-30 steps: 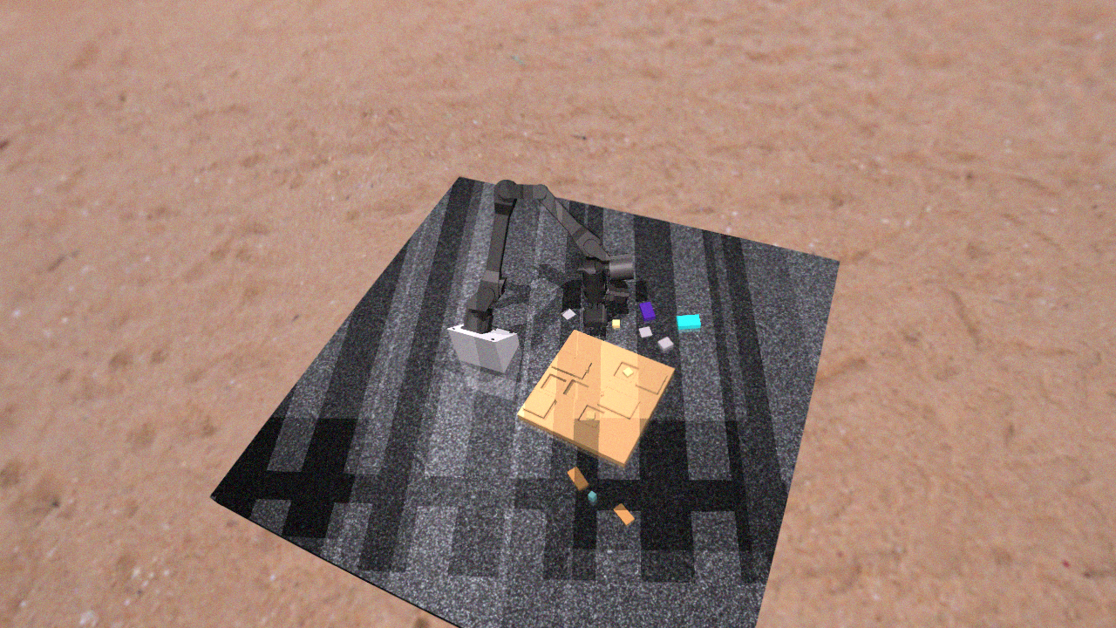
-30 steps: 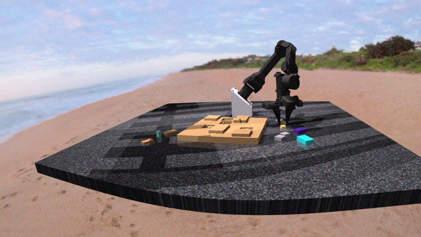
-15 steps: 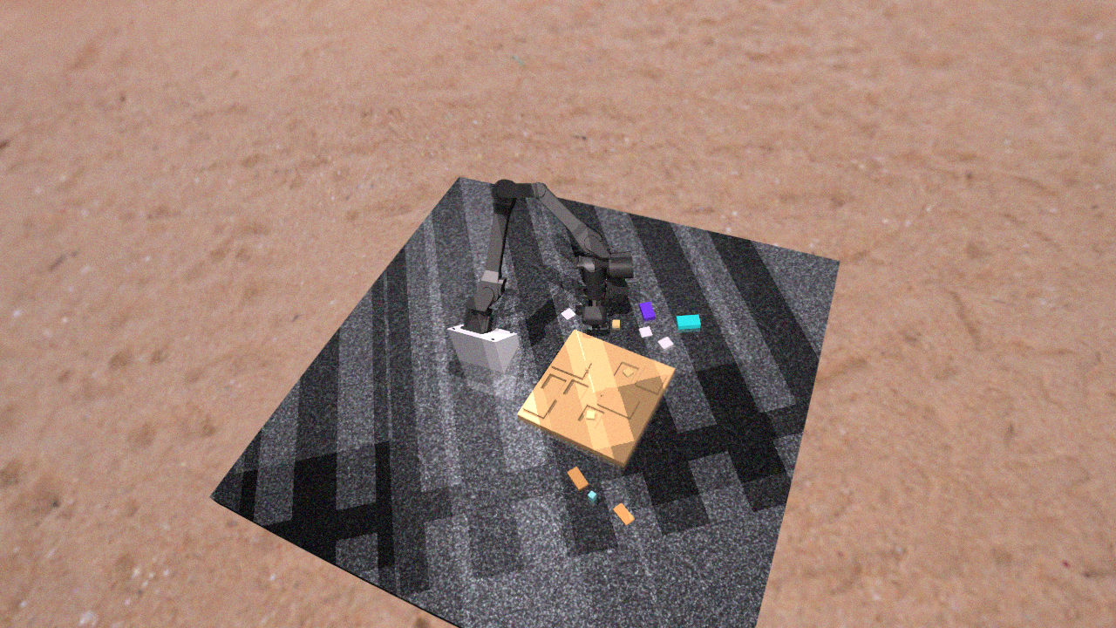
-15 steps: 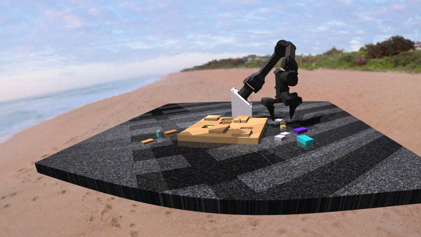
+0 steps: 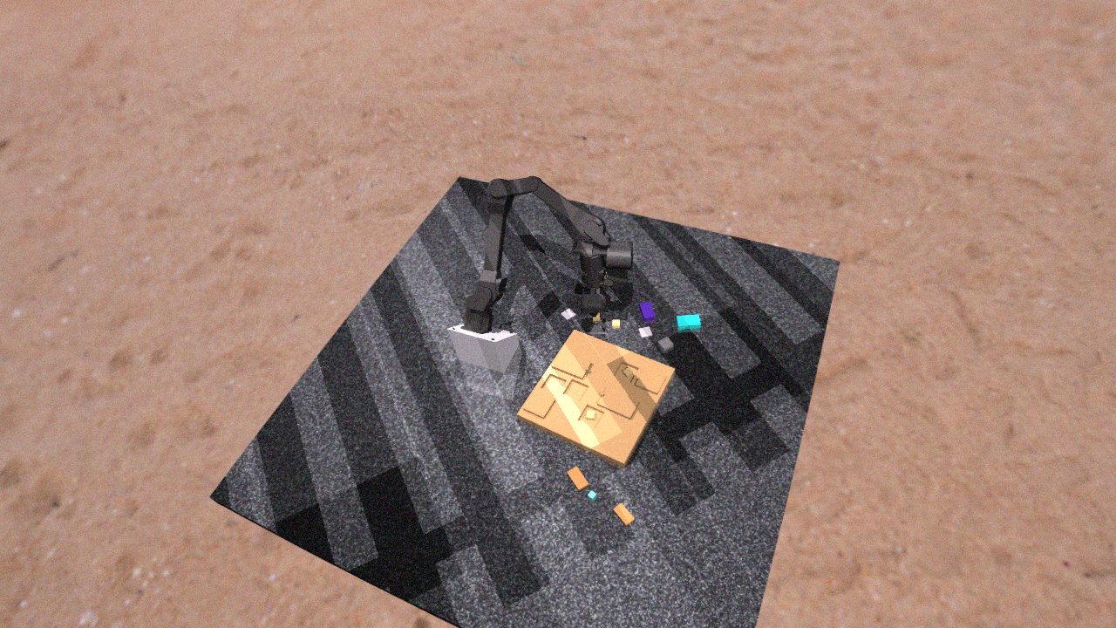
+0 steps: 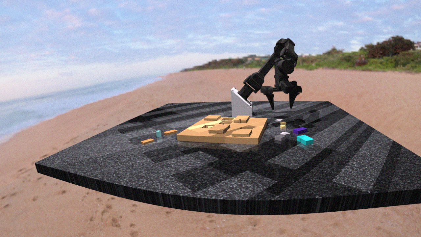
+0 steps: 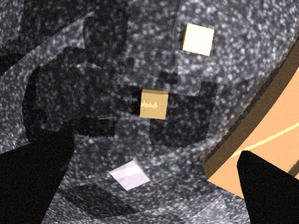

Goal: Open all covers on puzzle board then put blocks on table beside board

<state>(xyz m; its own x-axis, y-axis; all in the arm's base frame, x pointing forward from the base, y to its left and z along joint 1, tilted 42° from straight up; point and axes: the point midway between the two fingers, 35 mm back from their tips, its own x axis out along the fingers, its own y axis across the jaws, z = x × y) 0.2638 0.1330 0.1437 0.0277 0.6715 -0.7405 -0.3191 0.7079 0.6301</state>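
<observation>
Sand surrounds your dark worktop (image 5: 374, 406); your gripper (image 6: 281, 101) hangs wide open and empty above a tan block (image 7: 154, 104) just set down. Next, I judge, you head to the puzzle board (image 5: 596, 394) for any remaining block.

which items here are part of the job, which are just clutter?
Job:
- puzzle board with its covers
- tan block below the open, empty gripper
- second tan block beside it
- block in a board well

Just there:
- other blocks lying off the board, e.g. purple block, cyan block
- white arm base
- table
</observation>
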